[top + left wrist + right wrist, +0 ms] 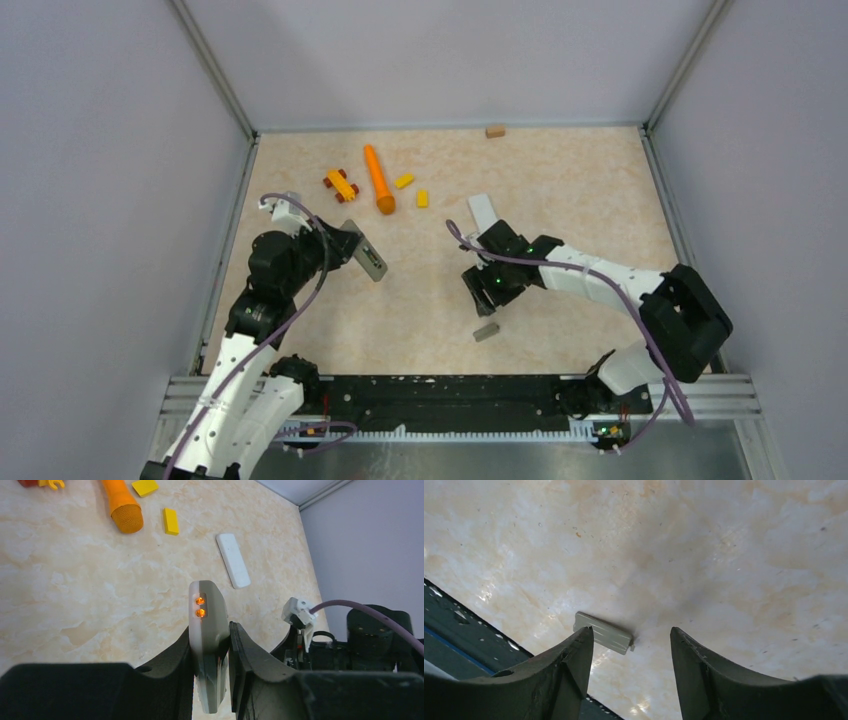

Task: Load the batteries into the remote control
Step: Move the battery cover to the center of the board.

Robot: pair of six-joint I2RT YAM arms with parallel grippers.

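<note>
My left gripper (352,243) (211,630) is shut on a grey remote control (371,261) (206,605), which it holds edge-on above the table's left side; two shiny copper-coloured battery ends show in its open compartment. My right gripper (490,290) (630,632) hangs open and empty over the table, near the front edge. A small grey ribbed cover piece (486,331) (603,639) lies flat on the table just beyond its left finger, apart from both fingers. A slim white remote-like slab (481,212) (233,560) lies behind the right wrist. The batteries are in the remote control.
An orange carrot-shaped toy (379,180), two yellow blocks (404,181) (422,198) and a small yellow-and-red toy (340,184) sit at the back left. A brown block (494,131) lies by the back wall. A black rail (450,390) runs along the near edge.
</note>
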